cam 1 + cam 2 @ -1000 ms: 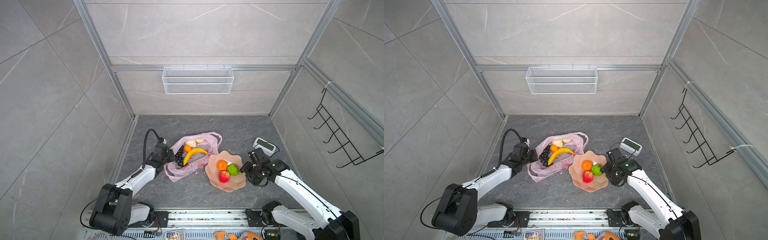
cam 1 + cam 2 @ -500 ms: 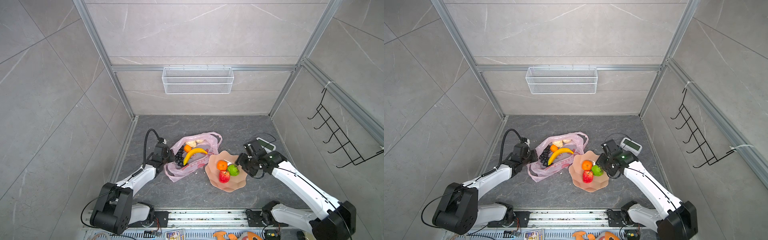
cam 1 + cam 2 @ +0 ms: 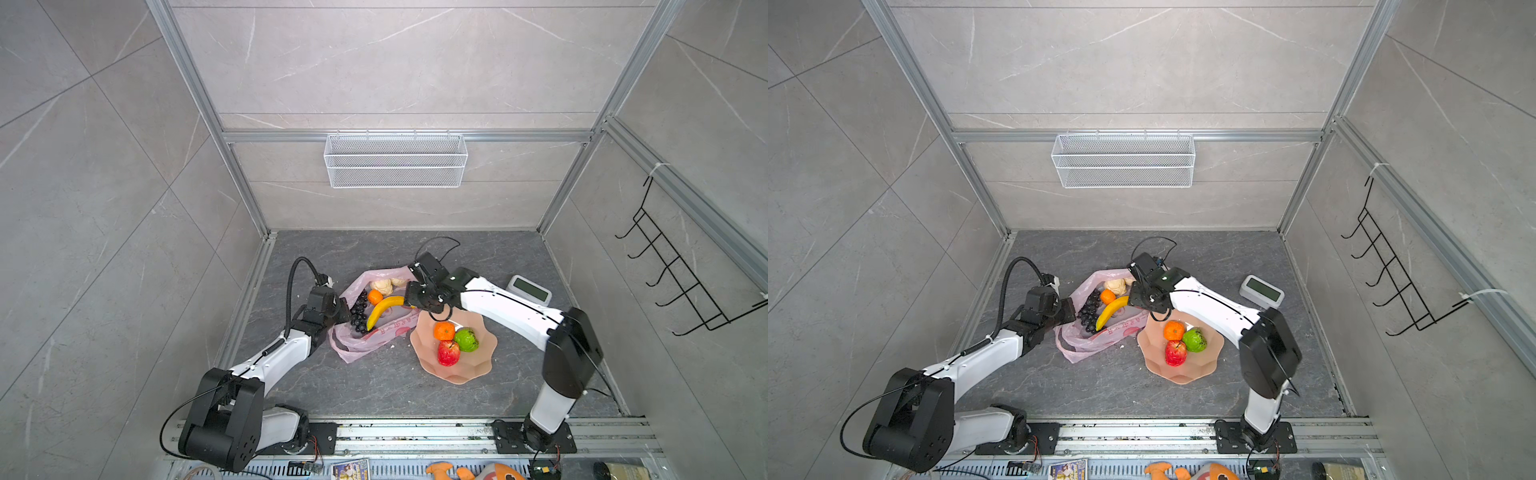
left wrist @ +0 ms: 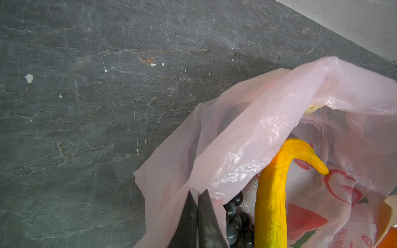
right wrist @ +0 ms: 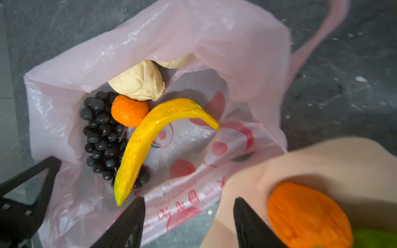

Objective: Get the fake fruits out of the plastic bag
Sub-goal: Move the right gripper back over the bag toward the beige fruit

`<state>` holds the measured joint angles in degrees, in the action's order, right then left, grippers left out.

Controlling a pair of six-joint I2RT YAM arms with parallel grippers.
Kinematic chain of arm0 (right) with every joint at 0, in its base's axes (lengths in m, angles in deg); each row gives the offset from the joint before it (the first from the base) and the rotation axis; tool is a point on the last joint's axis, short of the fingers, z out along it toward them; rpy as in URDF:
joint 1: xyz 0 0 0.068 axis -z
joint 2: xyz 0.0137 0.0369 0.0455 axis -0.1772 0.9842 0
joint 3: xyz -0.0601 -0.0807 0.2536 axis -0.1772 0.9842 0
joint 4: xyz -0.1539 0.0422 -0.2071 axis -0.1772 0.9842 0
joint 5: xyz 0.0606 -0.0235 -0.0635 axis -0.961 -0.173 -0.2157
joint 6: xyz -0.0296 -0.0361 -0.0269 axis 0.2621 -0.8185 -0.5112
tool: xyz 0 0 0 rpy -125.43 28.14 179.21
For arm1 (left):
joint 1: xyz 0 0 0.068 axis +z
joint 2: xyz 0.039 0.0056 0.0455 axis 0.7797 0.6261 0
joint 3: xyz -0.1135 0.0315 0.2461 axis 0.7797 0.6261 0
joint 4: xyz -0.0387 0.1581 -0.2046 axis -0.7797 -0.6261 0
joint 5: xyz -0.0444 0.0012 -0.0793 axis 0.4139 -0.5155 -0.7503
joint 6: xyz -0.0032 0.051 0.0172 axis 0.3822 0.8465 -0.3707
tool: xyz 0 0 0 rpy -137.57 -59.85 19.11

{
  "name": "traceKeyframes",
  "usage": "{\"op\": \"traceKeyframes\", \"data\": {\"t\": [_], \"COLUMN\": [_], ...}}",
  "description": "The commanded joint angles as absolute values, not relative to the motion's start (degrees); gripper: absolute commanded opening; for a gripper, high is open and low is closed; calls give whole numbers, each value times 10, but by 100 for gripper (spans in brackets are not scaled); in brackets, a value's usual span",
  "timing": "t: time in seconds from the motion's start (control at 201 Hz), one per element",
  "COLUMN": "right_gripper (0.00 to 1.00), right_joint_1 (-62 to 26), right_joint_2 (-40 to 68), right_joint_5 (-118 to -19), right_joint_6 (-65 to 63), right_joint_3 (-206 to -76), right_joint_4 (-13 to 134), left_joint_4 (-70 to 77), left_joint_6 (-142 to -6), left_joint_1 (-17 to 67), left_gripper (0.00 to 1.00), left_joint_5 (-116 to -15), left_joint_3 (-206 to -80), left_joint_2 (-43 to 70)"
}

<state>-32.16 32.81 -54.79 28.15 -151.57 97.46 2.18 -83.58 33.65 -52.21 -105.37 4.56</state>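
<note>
The pale-pink plastic bag [image 3: 365, 345] lies open on the floor. Inside it are a yellow banana [image 5: 150, 137], a dark grape bunch [image 5: 103, 133], an orange tangerine [image 5: 129, 110] and cream lumpy pieces [image 5: 139, 80]. My left gripper [image 4: 197, 193] is shut on the bag's left rim and holds it up. My right gripper [image 5: 189, 198] hangs open over the bag's right edge by the banana's end, with nothing between its fingers. In the peach dish [image 3: 478, 370] beside the bag lie a tangerine [image 3: 444, 331], a green piece [image 3: 466, 338] and a red apple [image 3: 448, 353].
A grey digital clock [image 3: 530, 289] sits at the right of the floor. A white wire basket [image 3: 395, 160] hangs on the back wall and a black hook rack [image 3: 681, 274] on the right wall. An orange plush toy [image 3: 478, 471] lies beyond the front rail.
My right gripper has swung left from the dish's right side, across the dish, to the bag's mouth. The left gripper has kept its hold on the bag.
</note>
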Motion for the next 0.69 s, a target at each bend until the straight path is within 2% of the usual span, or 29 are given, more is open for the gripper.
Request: {"op": "traceKeyframes", "data": {"t": [0.0,0.229,0.299,0.687], "right_gripper": [68,71,75,79], "right_joint_1": [-324,-323,-320,-309], "right_joint_2": [386,481,495,565], "right_joint_5": [-559,-558,-537,-559], "right_joint_6": [238,242,259,295], "right_joint_3": [-1564,-1644,-1648,-1692], "right_joint_4": [935,907,892,832], "left_joint_4": [41,39,40,41], "left_joint_6": [-820,-821,-821,-820], "left_joint_1": [340,340,340,340], "left_gripper": [0,0,0,0], "left_joint_5": [-533,-534,-533,-534], "left_joint_3": [-1062,-1062,-1062,-1063], "left_joint_2": [30,30,30,34]}}
